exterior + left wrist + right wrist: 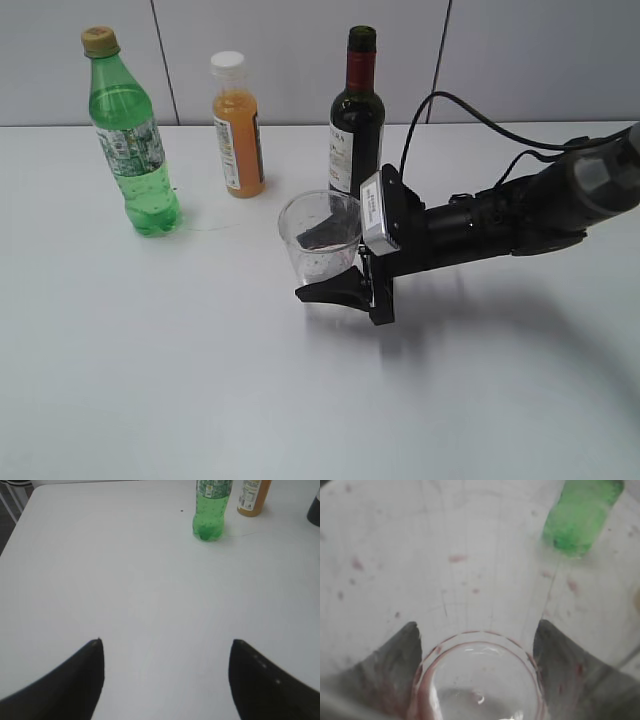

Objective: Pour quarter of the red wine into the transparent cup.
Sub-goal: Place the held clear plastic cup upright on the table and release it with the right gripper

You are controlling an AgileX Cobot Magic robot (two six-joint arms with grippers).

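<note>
Standing between the right end effector (335, 285) fingers, clamped: transparent cup (320, 245).

wine bottle (356, 120): dark, red foil | cup (320, 250): clear, red-flecked | soda bottle (130, 135): green

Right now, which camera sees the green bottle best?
The exterior view: the green bottle shows whole, cap to base, standing upright. The left wrist view cuts off its top, showing only the lower half. The right wrist view shows just a green blur through the cup.
</note>
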